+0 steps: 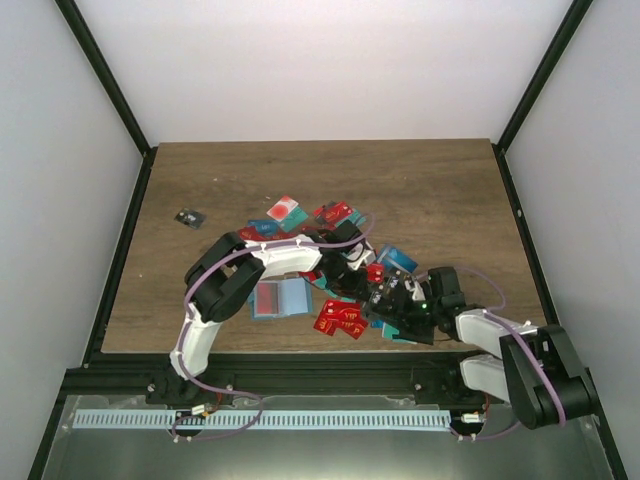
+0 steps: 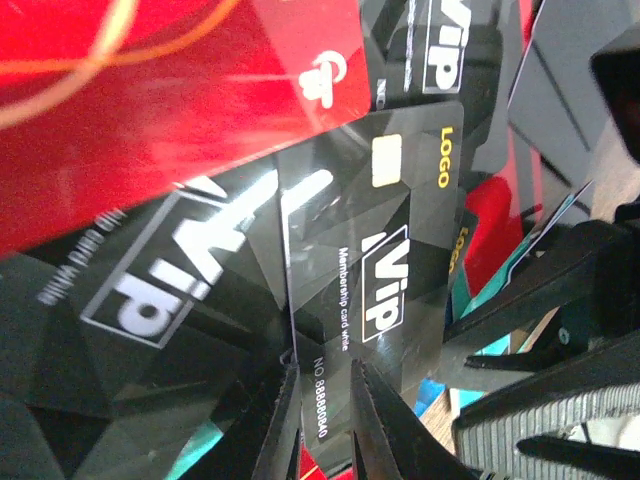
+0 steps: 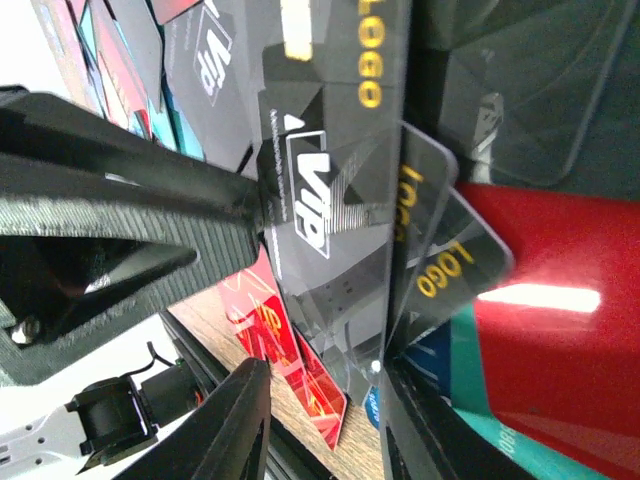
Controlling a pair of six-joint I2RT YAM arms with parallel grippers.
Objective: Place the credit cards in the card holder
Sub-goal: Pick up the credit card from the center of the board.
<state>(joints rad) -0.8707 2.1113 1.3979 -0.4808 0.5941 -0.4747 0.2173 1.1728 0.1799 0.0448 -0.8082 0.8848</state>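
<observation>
"vip", "logo" on black card (image 2: 380, 270)

The arms (image 1: 280, 255) hide many credit cards (image 1: 338, 318); the small dark object (image 1: 187, 217) is too small to identify.

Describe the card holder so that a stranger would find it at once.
On the wooden table, look beside the white forearm of the left arm, at the left edge of the card pile. The card holder lies open there: light blue and larger than any single card.
</observation>
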